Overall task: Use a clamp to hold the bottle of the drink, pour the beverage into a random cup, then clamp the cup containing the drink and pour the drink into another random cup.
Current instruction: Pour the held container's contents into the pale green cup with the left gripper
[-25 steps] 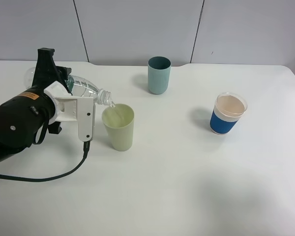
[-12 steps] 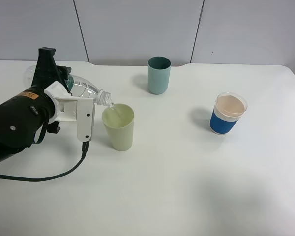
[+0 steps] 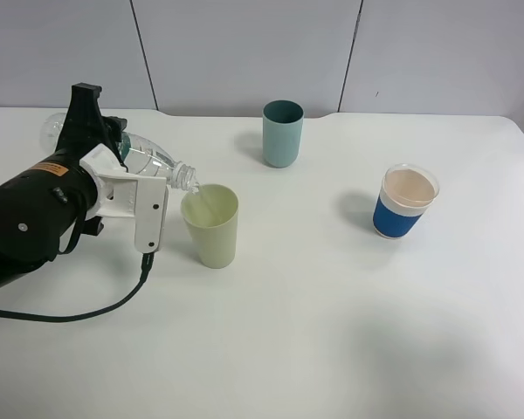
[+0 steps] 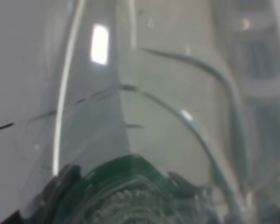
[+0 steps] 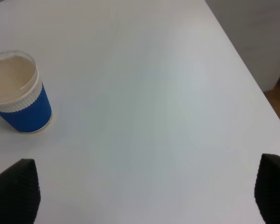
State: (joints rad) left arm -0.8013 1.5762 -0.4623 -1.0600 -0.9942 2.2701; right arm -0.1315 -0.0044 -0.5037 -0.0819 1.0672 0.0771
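Bottle (image 3: 148,157) first: over the last second it barely moves, and we see only a slight further roll of the left wrist that tips its neck a touch lower. Its open mouth sits just over the far left rim of the pale yellow-green tumbler (image 3: 211,227). We judge that the first pour is under way and near its end, not finished. The left claw (image 3: 105,140) is clamped shut around the bottle at its green label band, holding it almost on its side near the tabletop's (image 3: 332,332) left edge. The left wrist view is filled by the clear ribbed wall (image 4: 177,116). A little clear liquid shows in the bottle's shoulder, but we cannot judge the level in the tumbler. The teal cup (image 3: 282,133) stands upright toward the far edge, well apart, its dark inside showing no liquid we can make out. The blue-sleeved white cup (image 3: 405,202) stands toward the right edge, pale beige inside (image 5: 18,93). The right claw (image 5: 142,196) hangs wide open, holding nothing.
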